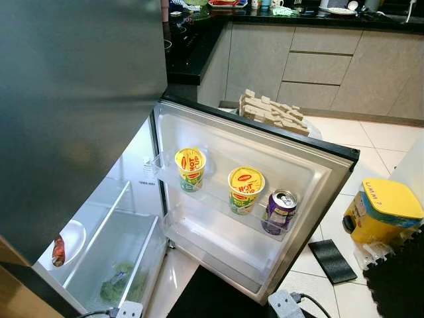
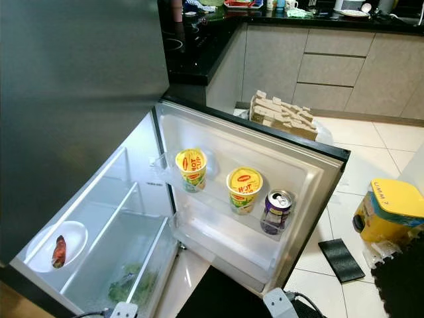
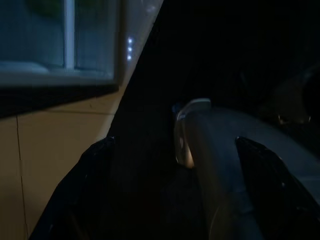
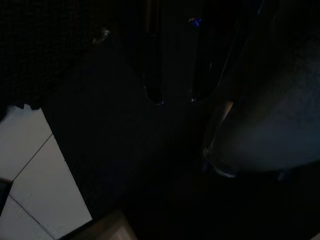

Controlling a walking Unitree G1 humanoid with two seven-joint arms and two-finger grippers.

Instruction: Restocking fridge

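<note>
left eye view looks down into an open fridge whose lower door swings wide toward the tiled floor. on the door's clear plastic shelf stand three items in a row: a yellow noodle cup, a second yellow noodle cup beside it, and a purple drink can with a silver top just beside that. inside the fridge a white plate carries a reddish piece of food, and a clear drawer holds leafy greens. behind the door lies a stack of pale wooden blocks; a yellow-lidded bin and a flat black pad sit on the floor to the right. a glossy black counter runs above grey cabinets.

both arms hang low. the left gripper shows dimly near yellow floor, its dark fingers spread apart and empty. the right wrist view is too dark, so i cannot tell how the right gripper jaws stand.
</note>
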